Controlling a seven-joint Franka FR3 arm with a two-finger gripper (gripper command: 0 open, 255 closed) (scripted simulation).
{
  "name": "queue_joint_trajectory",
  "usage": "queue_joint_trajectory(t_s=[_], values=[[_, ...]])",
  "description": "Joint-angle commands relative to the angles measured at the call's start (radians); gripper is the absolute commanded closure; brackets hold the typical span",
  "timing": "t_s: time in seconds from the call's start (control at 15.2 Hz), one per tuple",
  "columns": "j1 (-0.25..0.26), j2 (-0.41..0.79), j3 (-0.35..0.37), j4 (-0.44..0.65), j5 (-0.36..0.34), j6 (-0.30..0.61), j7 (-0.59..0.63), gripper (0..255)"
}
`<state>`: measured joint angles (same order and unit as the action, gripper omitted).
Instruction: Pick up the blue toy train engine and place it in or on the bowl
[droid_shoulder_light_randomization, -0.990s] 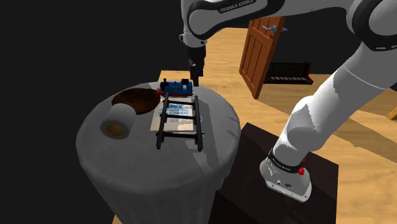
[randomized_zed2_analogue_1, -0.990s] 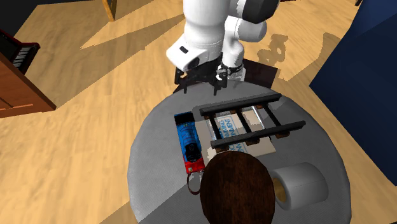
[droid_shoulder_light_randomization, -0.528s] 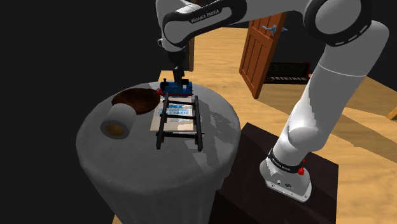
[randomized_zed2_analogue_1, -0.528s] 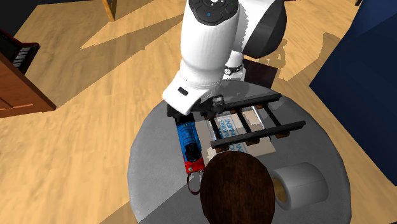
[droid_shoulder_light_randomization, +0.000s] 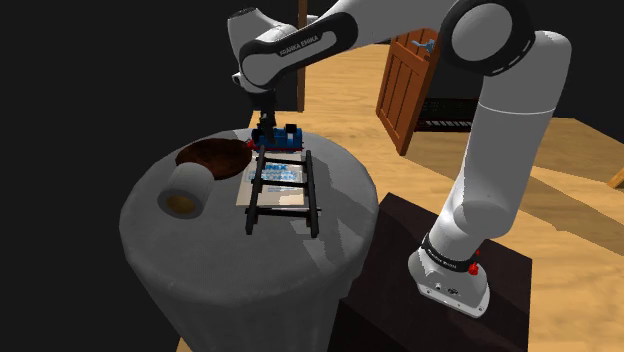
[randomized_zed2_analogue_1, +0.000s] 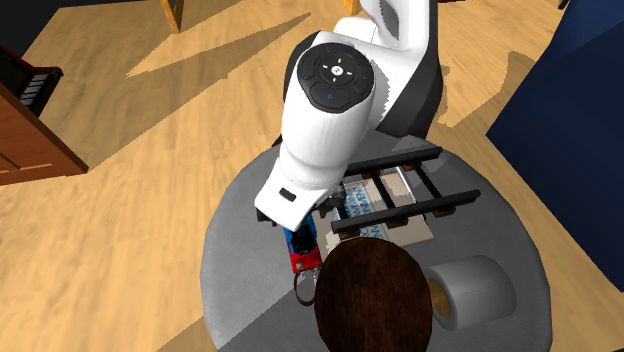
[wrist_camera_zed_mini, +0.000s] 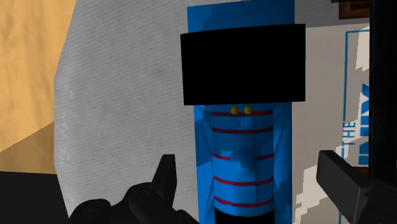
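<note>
The blue toy train engine (droid_shoulder_light_randomization: 277, 137) has red stripes and a black cab roof. It stands on the round grey table (droid_shoulder_light_randomization: 330, 245) at its far side, beside the dark brown bowl (droid_shoulder_light_randomization: 213, 157) and the black track piece (droid_shoulder_light_randomization: 284, 190). My gripper (droid_shoulder_light_randomization: 266, 120) hangs right over the engine. In the wrist view the engine (wrist_camera_zed_mini: 245, 165) lies lengthwise between my two fingers (wrist_camera_zed_mini: 164, 184), which stand apart on either side without touching it. From the second exterior view, my hand covers most of the engine (randomized_zed2_analogue_1: 300, 248), whose red front end points at the bowl (randomized_zed2_analogue_1: 375, 295).
A white roll (droid_shoulder_light_randomization: 184, 191) lies next to the bowl near the table's edge. The track piece rests on a printed sheet (droid_shoulder_light_randomization: 285, 176). A wooden door (droid_shoulder_light_randomization: 410, 80) stands behind on the wood floor. My dark stand (droid_shoulder_light_randomization: 440, 300) is beside the table.
My arm has swung toward the shoulder view's left and come down from beside the engine to directly over it. The fingers stayed apart. The engine has not moved.
</note>
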<state>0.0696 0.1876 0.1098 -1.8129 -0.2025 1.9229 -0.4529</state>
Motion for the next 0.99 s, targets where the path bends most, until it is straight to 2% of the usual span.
queue_joint_trajectory(t_s=[0.0, 0.66, 0.73, 0.92], values=[[-0.002, 0.008, -0.002, -0.018, -0.003, 0.026, 0.002, 0], [-0.003, 0.013, -0.003, -0.033, -0.005, 0.046, 0.003, 0], [-0.003, 0.013, -0.003, -0.033, -0.005, 0.046, 0.003, 255], [-0.003, 0.013, -0.003, -0.033, -0.005, 0.046, 0.003, 255]])
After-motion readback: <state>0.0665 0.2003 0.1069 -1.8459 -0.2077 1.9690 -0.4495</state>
